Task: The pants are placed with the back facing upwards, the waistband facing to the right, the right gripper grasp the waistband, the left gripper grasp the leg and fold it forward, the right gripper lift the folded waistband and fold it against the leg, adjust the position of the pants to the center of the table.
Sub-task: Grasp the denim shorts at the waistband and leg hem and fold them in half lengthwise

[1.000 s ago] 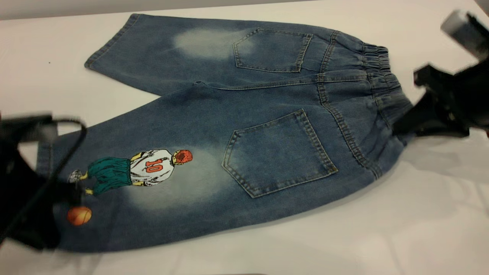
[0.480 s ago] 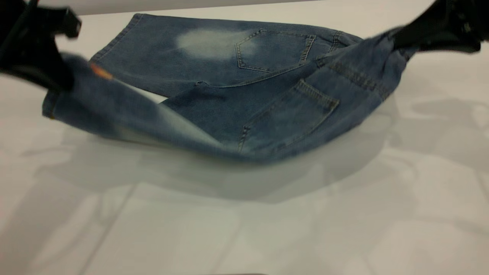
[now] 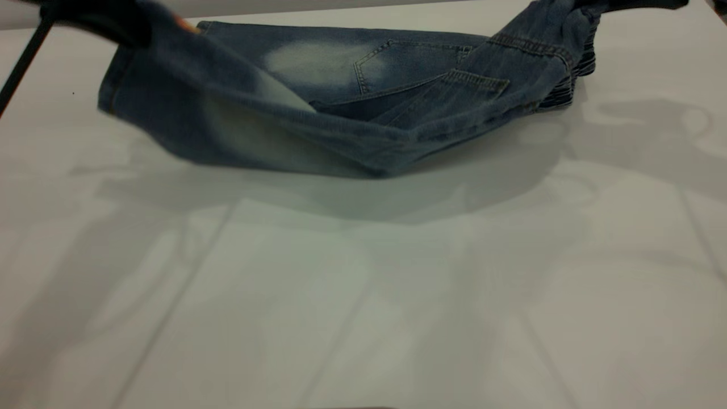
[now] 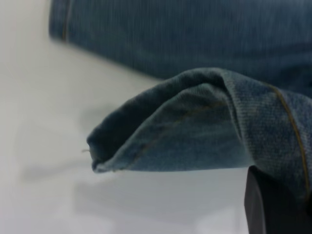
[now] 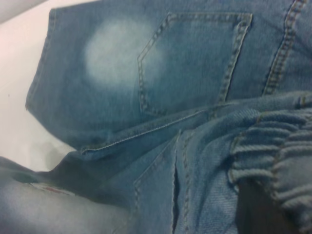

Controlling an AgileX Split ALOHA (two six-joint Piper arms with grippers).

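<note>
- The pants (image 3: 352,113) lie along the far edge of the table (image 3: 363,295), with the near half raised off the surface and the far half flat on it.
- The left gripper (image 3: 102,17) sits near the far-left corner, closed on the hem of the leg (image 3: 227,130). The left wrist view shows the hem (image 4: 195,126) pinched beside one black finger (image 4: 273,204).
- The right gripper (image 3: 625,4) sits near the far-right corner, mostly cut off by the upper border of the exterior view, closed on the waistband (image 3: 573,62). The right wrist view shows the ruffled band (image 5: 273,161) bunched over a dark finger (image 5: 258,209).
- Handling, as a judgement: the denim is soft and limp. It sags in a curve between the two grip points and holds no shape of its own.
- The cloth looks fairly light but thick at seams and pockets, so folds will likely stay rounded rather than crease flat.
- Best grip points: the stitched hem and the gathered elastic band. Both are thicker than the plain cloth and less likely to slip from closed fingers.
- Uneven travel of the two arms would likely skew the fold line.
</note>
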